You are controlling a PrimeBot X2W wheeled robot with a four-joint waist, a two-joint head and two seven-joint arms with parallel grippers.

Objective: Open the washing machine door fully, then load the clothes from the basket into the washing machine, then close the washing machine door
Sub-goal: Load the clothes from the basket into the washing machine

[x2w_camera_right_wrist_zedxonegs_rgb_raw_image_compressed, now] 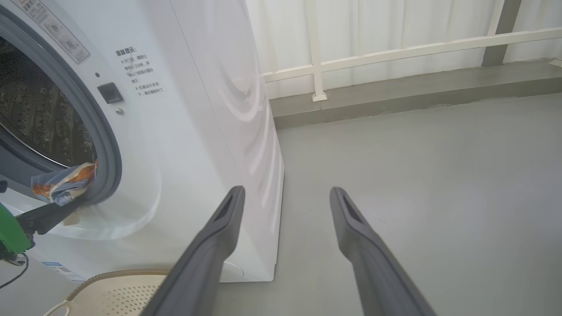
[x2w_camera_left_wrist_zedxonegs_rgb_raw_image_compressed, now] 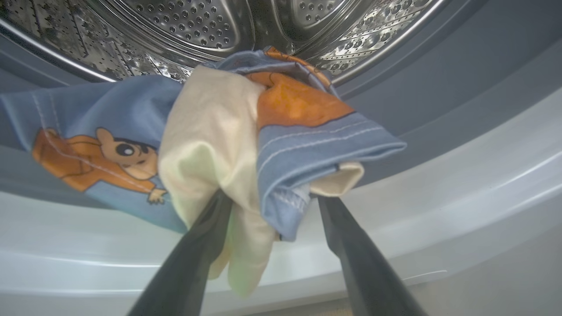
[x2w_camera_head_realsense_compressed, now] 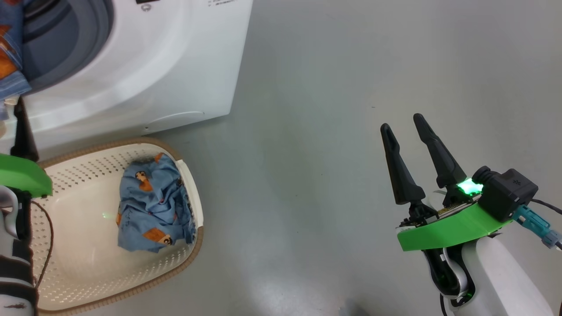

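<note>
Left jaws wide, clothes (x2w_camera_left_wrist_zedxonegs_rgb_raw_image_compressed: 281, 145) bunched between; right jaws wide, empty

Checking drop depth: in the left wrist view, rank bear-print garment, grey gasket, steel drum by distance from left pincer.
1. Bear-print garment: draped between the fingers of the left pincer.
2. Grey gasket: just behind, ringing the opening.
3. Steel drum: deepest, at the view's top.

Head down on basket (x2w_camera_head_realsense_compressed: 79, 228), left wrist close at drum (x2w_camera_left_wrist_zedxonegs_rgb_raw_image_compressed: 197, 22), right wrist farther (washing machine (x2w_camera_right_wrist_zedxonegs_rgb_raw_image_compressed: 197, 109) shared)
</note>
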